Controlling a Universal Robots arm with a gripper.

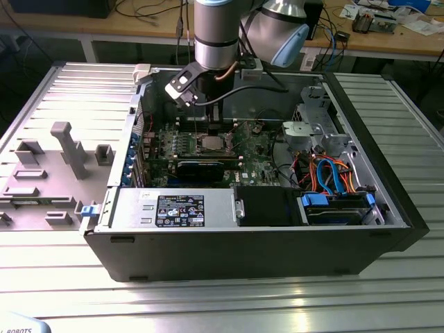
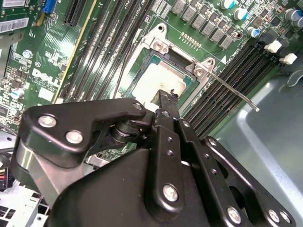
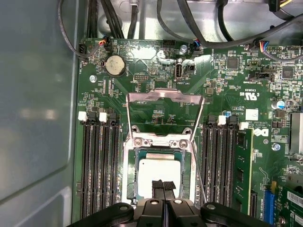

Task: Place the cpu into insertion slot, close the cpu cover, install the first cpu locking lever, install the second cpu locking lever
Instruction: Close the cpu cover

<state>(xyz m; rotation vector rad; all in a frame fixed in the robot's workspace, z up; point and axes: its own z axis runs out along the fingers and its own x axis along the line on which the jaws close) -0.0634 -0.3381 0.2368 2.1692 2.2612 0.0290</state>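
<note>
While above the cpu [image 3: 151,168], fingers [image 3: 157,185] closed; computer case [image 1: 243,253] on ribbed metal table [image 1: 208,305], workbench [image 1: 409,43] behind.

Ref insertion slot [image 3: 129,175]: gripper [image 3: 163,185] directly above. cpu cover [image 3: 165,97] flipped open off one edge, blocks that side. Memory slots [image 3: 98,165] flank both sides, low. Locking lever [image 2: 232,90] juts over one bank, chassis wall [image 2: 270,142] just beyond.

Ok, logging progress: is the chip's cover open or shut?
Open: the cover is flipped back off the socket, leaving the chip bare.
</note>
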